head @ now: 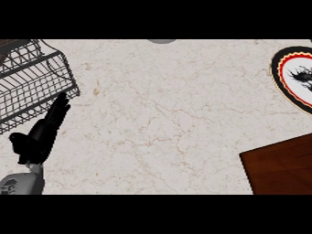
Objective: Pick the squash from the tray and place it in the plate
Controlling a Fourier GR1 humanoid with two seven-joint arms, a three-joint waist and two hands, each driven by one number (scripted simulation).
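A round plate (303, 81) with a black rim, red ring and a dark dragon drawing lies at the counter's right edge, partly cut off. A brown wooden tray (290, 164) sits at the lower right, and its visible part holds nothing. No squash shows anywhere. My left hand (40, 132) rests at the lower left with straight fingers pointing up toward the wire rack. My right hand is out of the view.
A grey wire dish rack (23, 82) fills the upper left corner, its near corner just above my left fingertips. A small grey round object (162, 40) peeks in at the top edge. Marble counter (165, 119) spans the middle.
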